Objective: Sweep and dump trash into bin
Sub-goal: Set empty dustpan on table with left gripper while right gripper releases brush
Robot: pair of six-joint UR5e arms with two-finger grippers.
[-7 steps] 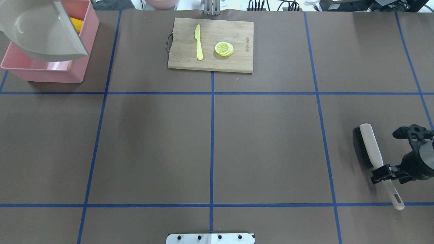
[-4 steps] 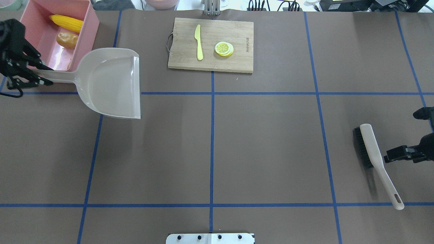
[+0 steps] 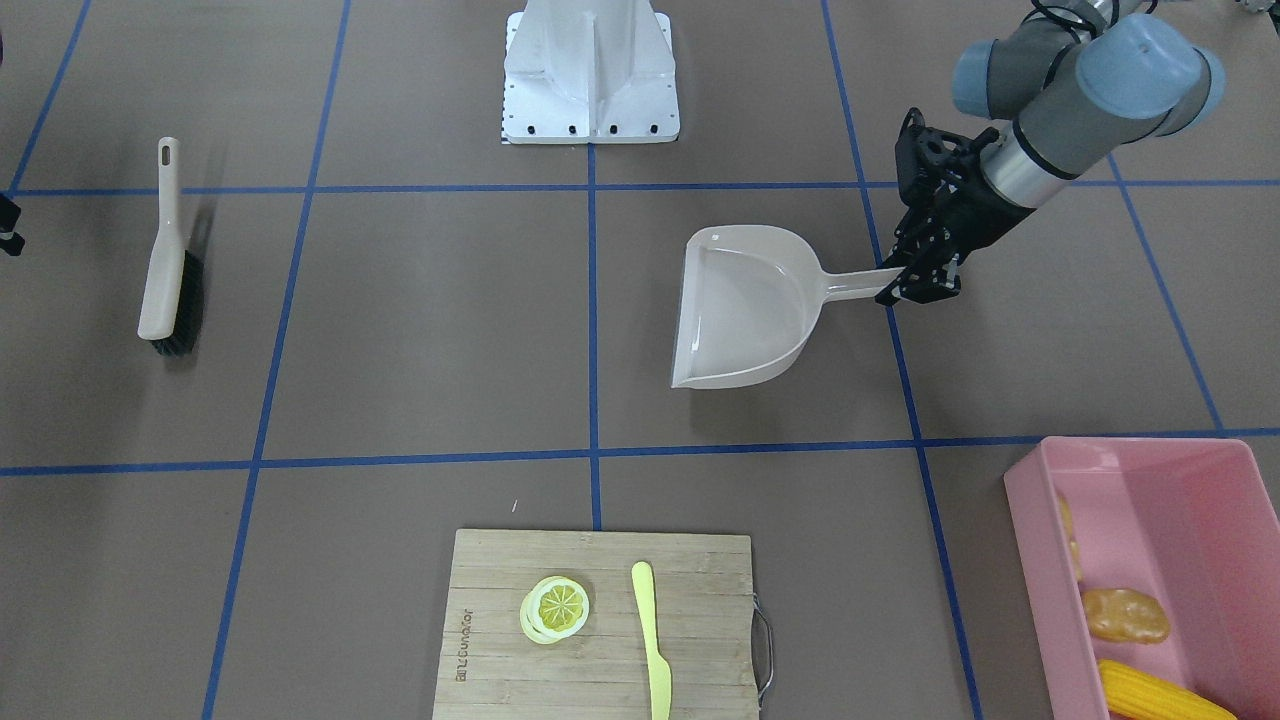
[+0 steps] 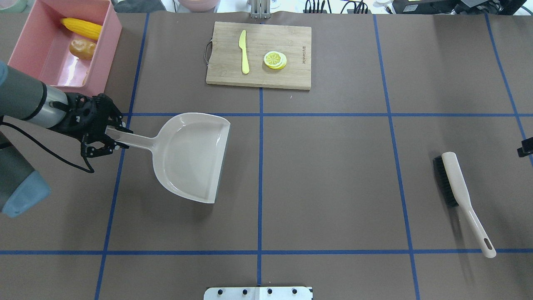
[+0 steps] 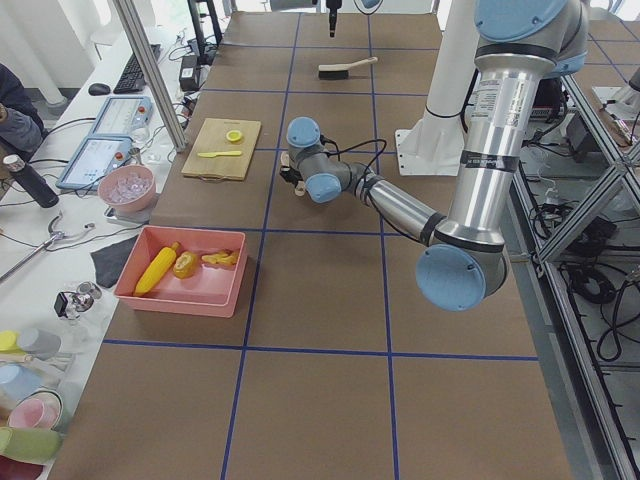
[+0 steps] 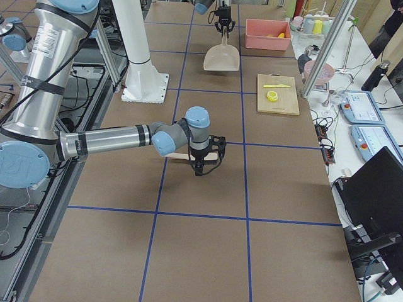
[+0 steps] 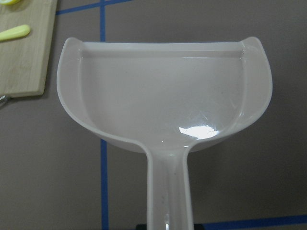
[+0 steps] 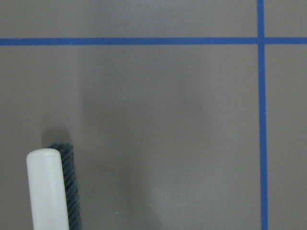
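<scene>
The pink bin (image 4: pixel 109 46) stands at the far left corner and holds the trash: a yellow corn cob (image 4: pixel 81 27), an orange-brown lump (image 4: pixel 82 48) and a tan ginger root (image 5: pixel 222 259). My left gripper (image 4: pixel 109 138) is shut on the handle of the beige dustpan (image 4: pixel 191 158). The pan is empty and sits low over the table, right of the bin and nearer to me. My right gripper (image 4: pixel 525 146) shows only at the right edge, apart from the brush (image 4: pixel 458 187). In the right side view its fingers stand apart with nothing between them.
A wooden cutting board (image 4: pixel 258 54) at the far middle carries a yellow knife (image 4: pixel 244 52) and a lemon slice (image 4: pixel 275 59). The brush lies loose on the table at the right. Blue tape lines cross the brown table (image 4: pixel 333 175).
The left gripper carried the dustpan from a tipped pose over the bin down and right towards the table's middle. The right gripper rose away from the brush and drew back to the right edge.
</scene>
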